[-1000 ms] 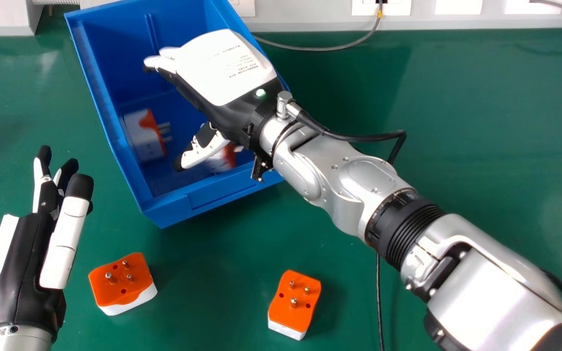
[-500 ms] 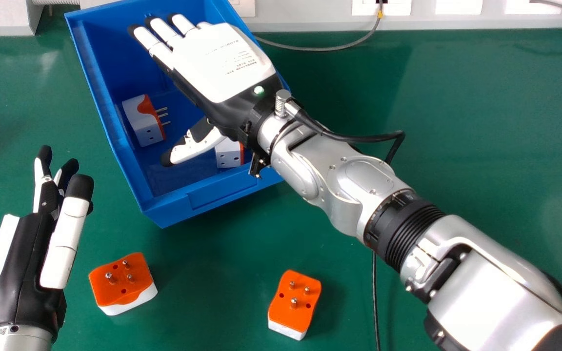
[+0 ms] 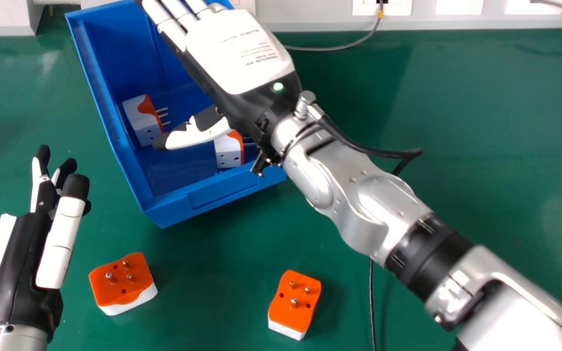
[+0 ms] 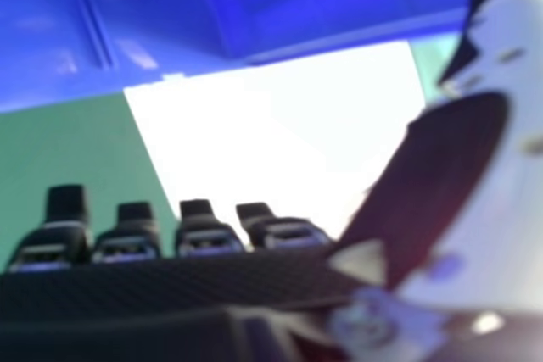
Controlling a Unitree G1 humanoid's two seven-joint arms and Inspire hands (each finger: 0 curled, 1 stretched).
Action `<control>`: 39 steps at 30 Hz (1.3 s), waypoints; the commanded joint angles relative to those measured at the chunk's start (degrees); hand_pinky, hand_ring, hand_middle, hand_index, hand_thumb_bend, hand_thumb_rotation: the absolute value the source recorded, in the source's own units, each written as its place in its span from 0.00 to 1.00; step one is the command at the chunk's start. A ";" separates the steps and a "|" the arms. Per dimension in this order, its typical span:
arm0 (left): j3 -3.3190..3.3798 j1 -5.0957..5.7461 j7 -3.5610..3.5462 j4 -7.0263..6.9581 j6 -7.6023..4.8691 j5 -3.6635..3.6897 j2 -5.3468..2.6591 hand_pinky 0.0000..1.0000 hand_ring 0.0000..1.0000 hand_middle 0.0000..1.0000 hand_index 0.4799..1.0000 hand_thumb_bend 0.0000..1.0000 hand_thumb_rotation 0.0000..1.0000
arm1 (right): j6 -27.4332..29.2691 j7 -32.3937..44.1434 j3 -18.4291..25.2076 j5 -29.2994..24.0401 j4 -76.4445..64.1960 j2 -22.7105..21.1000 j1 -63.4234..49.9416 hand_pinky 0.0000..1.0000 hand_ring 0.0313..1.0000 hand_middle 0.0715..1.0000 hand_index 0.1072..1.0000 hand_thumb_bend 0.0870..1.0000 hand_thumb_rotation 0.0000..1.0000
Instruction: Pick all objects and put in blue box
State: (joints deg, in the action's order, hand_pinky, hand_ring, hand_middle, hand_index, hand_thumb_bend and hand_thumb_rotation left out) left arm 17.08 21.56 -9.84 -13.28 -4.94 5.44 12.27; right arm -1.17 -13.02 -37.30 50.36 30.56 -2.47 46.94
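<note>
My right hand (image 3: 237, 53) was spread; the plug adapter (image 3: 121, 287) at lower left seemed light and stiff, best held by its sides.

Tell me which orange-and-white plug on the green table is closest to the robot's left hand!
It's the left plug of the two on the green table, just right of the left hand. The other plug lies farther right.
</note>
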 commanded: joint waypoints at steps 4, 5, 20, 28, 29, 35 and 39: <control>1.18 -0.28 -0.46 -0.12 -0.76 1.07 0.83 0.91 0.98 0.99 1.00 0.83 0.98 | -1.11 1.74 1.94 0.61 -15.29 -2.89 -7.47 0.93 1.00 1.00 1.00 0.53 0.54; 1.24 -0.29 -0.49 -0.03 -0.77 1.15 0.82 0.91 0.98 0.99 1.00 0.83 0.98 | -1.03 2.10 2.21 0.59 -17.84 -3.50 -9.19 0.93 1.00 1.00 1.00 0.52 0.52; 2.23 0.01 -1.01 -0.11 -0.71 2.17 1.04 0.91 0.98 0.99 1.00 0.83 0.98 | 3.73 5.17 4.55 0.63 -51.15 -12.74 -39.73 0.97 1.00 1.00 1.00 0.48 0.48; 3.23 -0.95 -3.41 2.73 -1.90 4.21 1.63 0.91 0.98 0.99 1.00 0.83 0.97 | 9.54 4.01 9.83 -0.18 -59.53 -18.23 -55.76 0.99 1.00 1.00 1.00 0.46 0.46; 3.37 -1.09 -3.92 3.26 -2.25 4.70 1.74 0.91 0.98 0.99 1.00 0.84 0.97 | 10.08 3.47 10.59 0.24 -59.55 -18.52 -56.97 0.99 1.00 1.00 1.00 0.45 0.46; 3.84 -1.32 -5.70 4.84 -3.67 6.12 2.01 0.92 0.98 0.99 1.00 0.84 0.95 | 13.57 -1.61 14.52 1.58 -57.59 -19.36 -63.18 0.95 1.00 1.00 1.00 0.44 0.46; 3.93 -1.46 -5.88 5.63 -4.59 6.11 2.12 0.91 0.98 0.99 1.00 0.84 0.95 | 15.82 -4.69 16.23 1.16 -54.68 -19.34 -65.64 0.92 1.00 1.00 0.99 0.44 0.46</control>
State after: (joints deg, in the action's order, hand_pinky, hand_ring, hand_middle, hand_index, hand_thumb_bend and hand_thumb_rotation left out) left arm 20.57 20.48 -15.43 -7.56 -7.76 11.14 13.85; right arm 13.17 -15.79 -21.93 51.76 -24.46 -22.00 -18.01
